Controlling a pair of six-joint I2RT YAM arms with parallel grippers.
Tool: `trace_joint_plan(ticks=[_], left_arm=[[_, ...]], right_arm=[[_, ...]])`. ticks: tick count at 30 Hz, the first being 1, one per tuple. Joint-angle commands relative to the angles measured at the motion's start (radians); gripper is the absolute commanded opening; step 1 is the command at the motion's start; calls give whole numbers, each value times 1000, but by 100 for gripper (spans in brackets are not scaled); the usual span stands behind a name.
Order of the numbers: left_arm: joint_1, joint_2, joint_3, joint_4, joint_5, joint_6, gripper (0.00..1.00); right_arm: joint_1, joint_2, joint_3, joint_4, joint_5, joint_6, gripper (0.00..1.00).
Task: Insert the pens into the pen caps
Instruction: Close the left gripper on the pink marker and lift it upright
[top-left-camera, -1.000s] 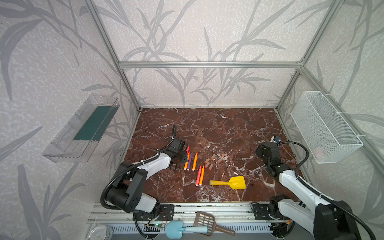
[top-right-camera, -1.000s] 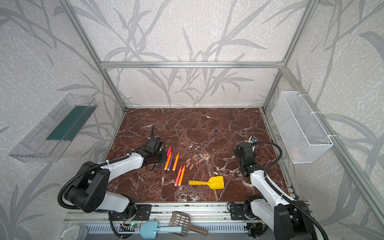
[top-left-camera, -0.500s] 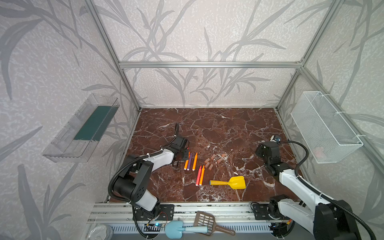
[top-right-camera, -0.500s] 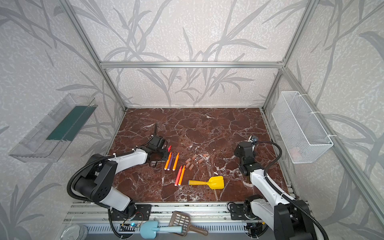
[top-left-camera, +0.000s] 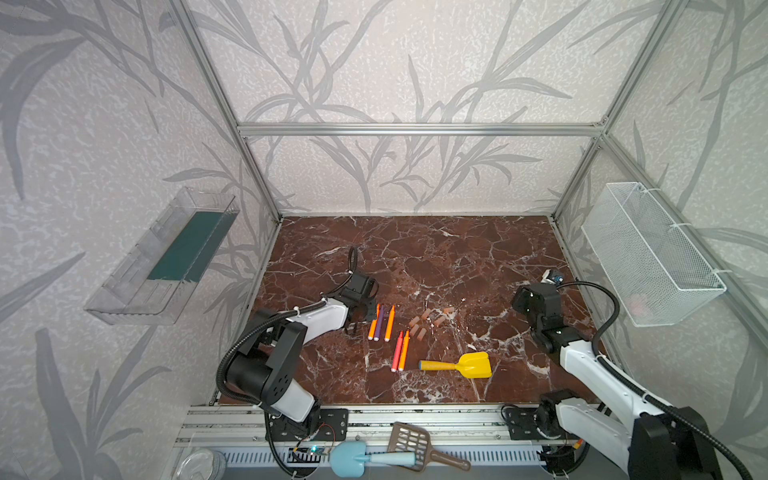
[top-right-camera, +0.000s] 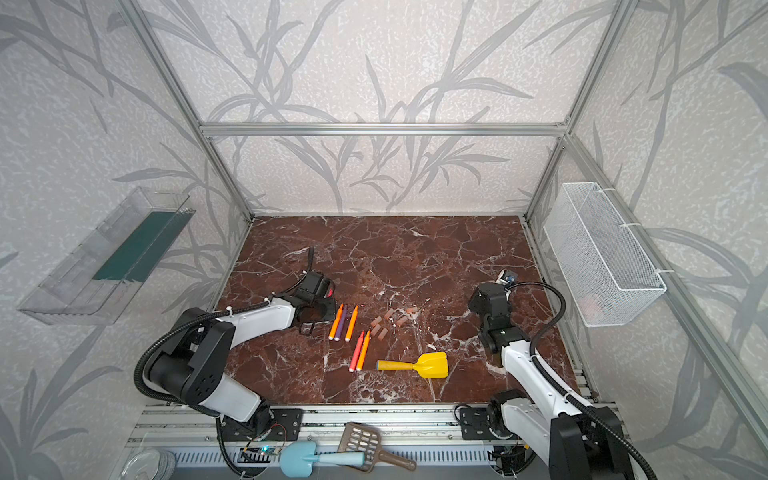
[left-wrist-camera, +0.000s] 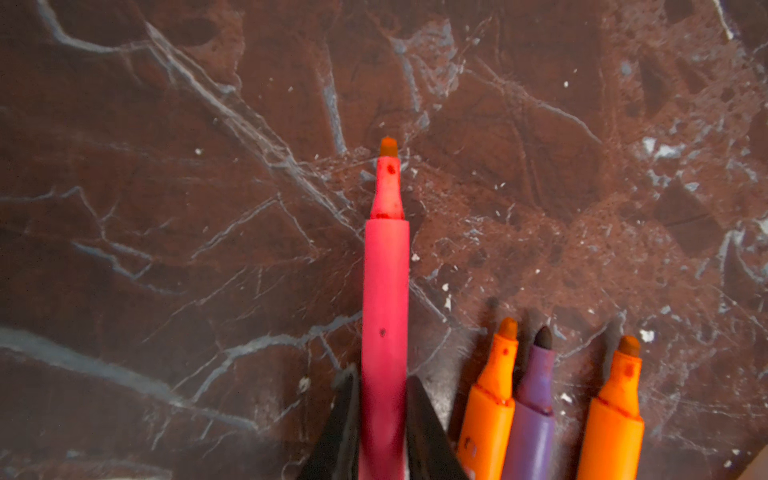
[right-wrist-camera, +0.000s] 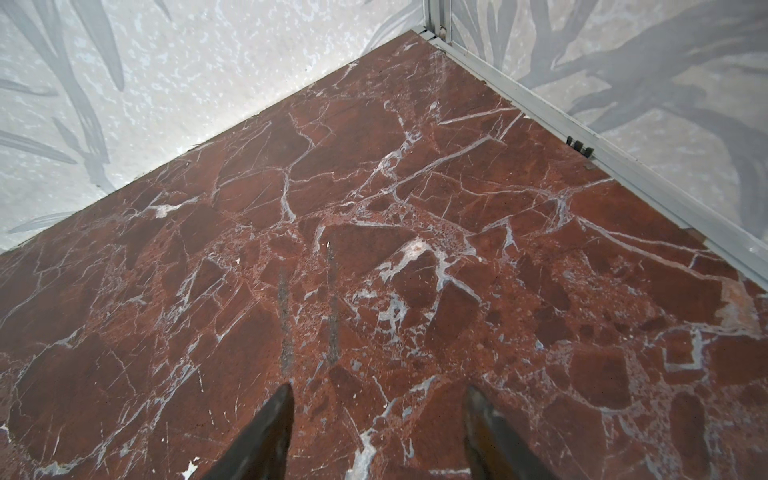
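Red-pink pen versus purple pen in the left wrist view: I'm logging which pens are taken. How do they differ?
The red-pink pen sits clamped in the left gripper; the purple pen lies free on the table, between two orange pens. The red-pink pen's nib looks brownish-orange; the purple pen's is dark. Both are uncapped, alike in shape, and point the same way.

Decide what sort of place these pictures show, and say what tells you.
Probably a robotics lab test cell: an aluminium frame encloses a marble-patterned table, a left arm and a right arm stand on a front rail, and pens lie set out.
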Motion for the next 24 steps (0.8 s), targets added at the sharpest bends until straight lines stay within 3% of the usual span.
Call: trace_joint_plan(ticks=[1,7,15,24], left_arm=[[-3,16,-32,7,-41,-32,19],[-1,-25,26,13,-115,-9,10],[-1,-199,-88,122,-153,35,0],[0,-434,-178,102,-135,51,0]], right_arm=[[-2,-7,-8,21,-8,-15,63],[-2,-7,-3,15,-30,-27,63],[-2,-3,-5,26,-37,-30,63],[-2,-38,-30,38,-45,-35,63]])
